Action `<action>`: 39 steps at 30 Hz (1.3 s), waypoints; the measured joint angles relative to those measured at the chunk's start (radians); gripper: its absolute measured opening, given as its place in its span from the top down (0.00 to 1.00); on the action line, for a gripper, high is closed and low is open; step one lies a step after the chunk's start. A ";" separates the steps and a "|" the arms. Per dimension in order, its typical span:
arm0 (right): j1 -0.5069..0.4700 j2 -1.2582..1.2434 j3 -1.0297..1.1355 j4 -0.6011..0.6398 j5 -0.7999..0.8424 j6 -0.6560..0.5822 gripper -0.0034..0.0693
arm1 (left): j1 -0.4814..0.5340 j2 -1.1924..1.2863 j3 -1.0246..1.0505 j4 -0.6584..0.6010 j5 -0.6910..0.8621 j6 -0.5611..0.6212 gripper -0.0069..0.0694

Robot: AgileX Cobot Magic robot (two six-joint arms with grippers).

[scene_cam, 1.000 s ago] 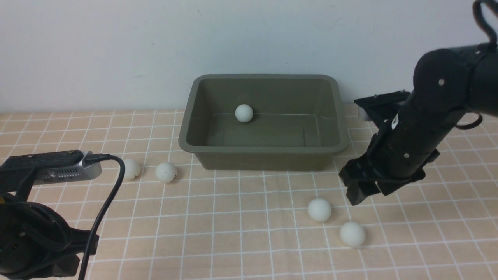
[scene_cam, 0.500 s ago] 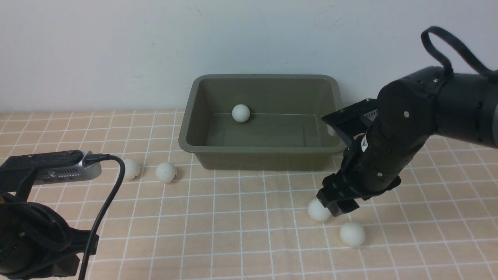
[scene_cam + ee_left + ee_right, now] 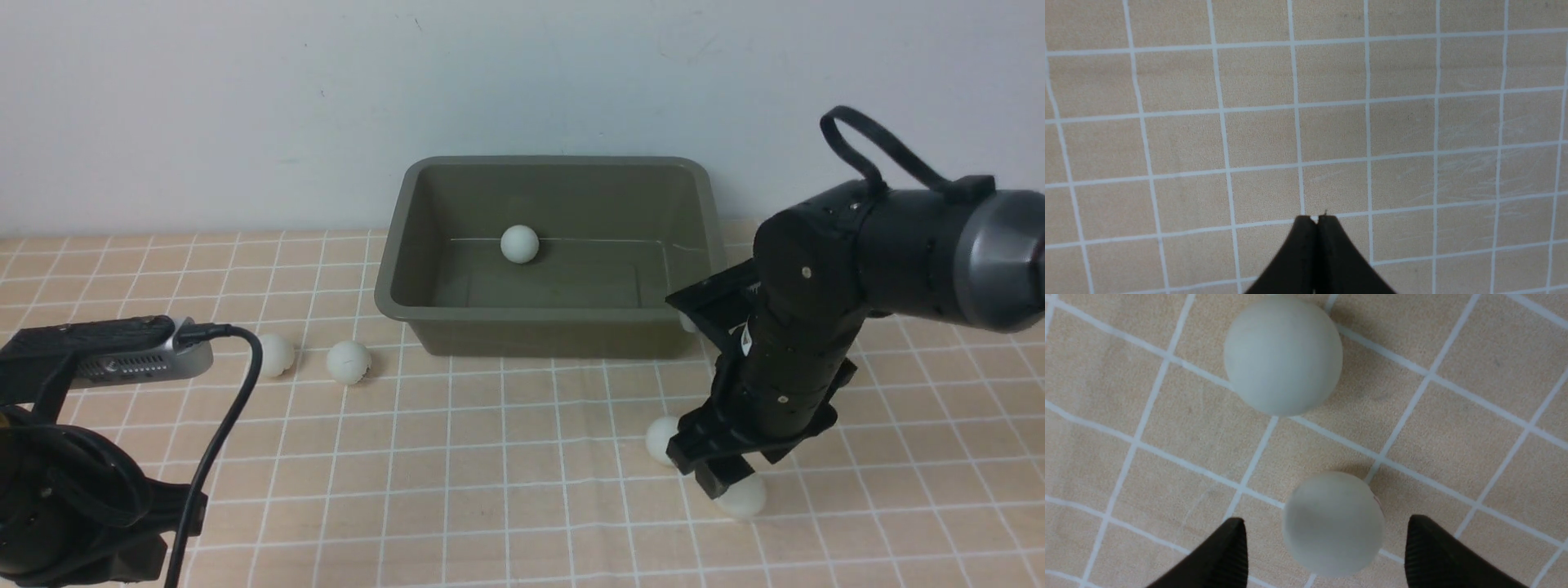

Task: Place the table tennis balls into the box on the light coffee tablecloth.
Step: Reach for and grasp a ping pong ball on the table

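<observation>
One of the five table tennis balls lies inside the olive-green box, on its floor close to the far wall. The box stands at the back of the light coffee tablecloth, near the pale wall. The other four balls are out on the cloth, so by my reckoning the task is about a fifth done.

The front ball sits right of the box and well forward of it. The right gripper is down over it. In the right wrist view the jaws stand apart with this ball between them and a gap on either side, so nothing is gripped yet. Closing on it looks like the step in hand.

The neighbouring ball rests just beside it, apart from it and outside the jaws. Two more wait to the left of the box: the outer left ball and the inner left ball.

The left gripper hangs over bare cloth with its jaws pressed together, holding nothing.

As for writing, the front ball shows a thin reddish mark at its edge, and the inner left ball a faint dark line. A small white sticker sits on the right arm. All are too small to read, and no brand is legible anywhere.
</observation>
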 joint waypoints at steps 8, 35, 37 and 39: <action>0.000 0.043 0.000 0.000 -0.001 -0.015 0.31 | 0.000 0.000 0.000 0.000 0.000 0.000 1.00; 0.000 0.048 0.000 0.000 -0.001 -0.018 0.50 | 0.000 0.000 0.000 0.000 0.001 0.000 1.00; 0.000 0.048 0.000 0.000 0.004 -0.018 0.50 | 0.000 0.000 0.000 0.000 0.001 0.000 1.00; 0.000 0.048 0.000 0.000 0.014 -0.018 0.50 | 0.000 0.000 0.000 0.000 0.001 0.000 1.00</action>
